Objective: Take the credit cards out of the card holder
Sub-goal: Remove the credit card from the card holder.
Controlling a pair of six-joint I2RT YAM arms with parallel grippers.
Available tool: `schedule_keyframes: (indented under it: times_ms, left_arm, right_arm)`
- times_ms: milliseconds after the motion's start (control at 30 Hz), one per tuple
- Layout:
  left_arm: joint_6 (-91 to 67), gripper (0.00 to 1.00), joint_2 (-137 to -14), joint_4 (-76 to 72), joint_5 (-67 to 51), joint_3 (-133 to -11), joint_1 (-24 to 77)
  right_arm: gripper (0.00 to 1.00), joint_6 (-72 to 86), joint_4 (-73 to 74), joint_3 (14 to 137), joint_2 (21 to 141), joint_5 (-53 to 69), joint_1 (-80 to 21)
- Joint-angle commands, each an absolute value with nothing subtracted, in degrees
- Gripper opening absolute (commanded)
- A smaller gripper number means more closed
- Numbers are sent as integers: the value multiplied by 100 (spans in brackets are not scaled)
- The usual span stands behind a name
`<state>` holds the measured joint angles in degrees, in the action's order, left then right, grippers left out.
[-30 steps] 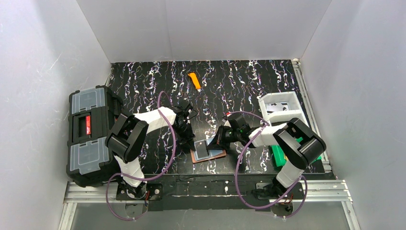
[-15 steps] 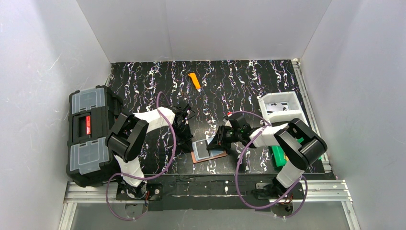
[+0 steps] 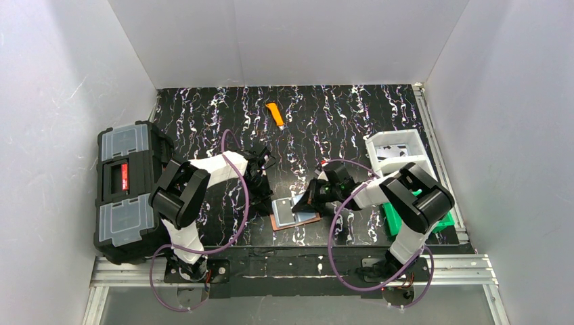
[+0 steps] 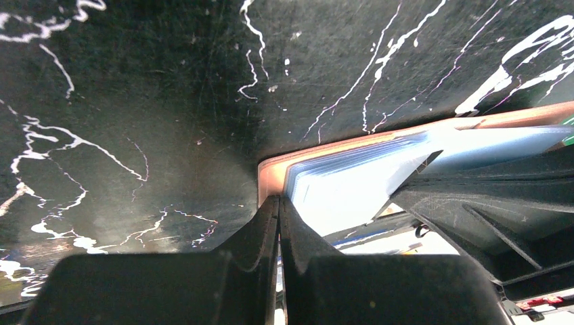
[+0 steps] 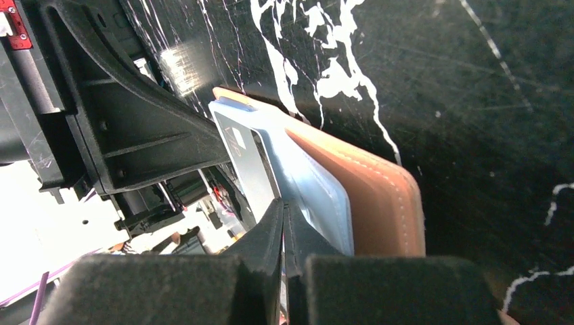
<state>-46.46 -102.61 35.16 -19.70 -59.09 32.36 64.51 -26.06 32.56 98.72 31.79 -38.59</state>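
left claw (image 4: pixel 279 203): closed tight, empty, tips against 10 o'clock corner of card holder (image 5: pixel 386 203) | right claw (image 5: pixel 283 206): nipped shut on pale blue-grey card (image 5: pixel 244 159), holder's 2 o'clock side

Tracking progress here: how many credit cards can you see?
1: a greyish card on the card holder. More may be hidden.

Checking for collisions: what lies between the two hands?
The flat brown leather card holder, with a pale blue-grey rectangular card on it; the top view shows it.
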Motion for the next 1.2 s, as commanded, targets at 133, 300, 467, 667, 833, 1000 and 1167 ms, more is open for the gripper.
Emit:
schedule_keyframes:
  times_ms: [133, 300, 467, 667, 833, 1000, 1167]
  left_arm:
    - [-4421, 0, -10787, 3612, -598, -5528, 3244]
    - [-4406, 0, -10758, 3621, -580, -5505, 3219]
    - [-4400, 0, -10754, 3630, -589, -5511, 3212]
    - [-4391, 0, -10751, 3627, -615, -5536, 3217]
    - [-4379, 0, -10765, 3622, -641, -5537, 3217]
    - [-4373, 0, -10792, 3617, -668, -5548, 3217]
    - [-4357, 0, -10801, 3619, -668, -5567, 3217]
  right_arm:
    - [1, 6525, -2679, 2822, 9578, 2854, -3691]
    - [1, 6381, -2264, 2806, 9335, 2561, -3643]
    - [15, 6303, -2388, 2853, 9391, 2777, -3621]
    - [42, 6432, -3112, 2983, 9933, 3424, -3627]
    - [44, 6449, -3235, 3108, 10096, 3568, -3693]
    - [37, 6465, -3246, 3167, 10231, 3557, -3726]
    - [25, 6525, -3368, 3173, 10351, 3544, -3727]
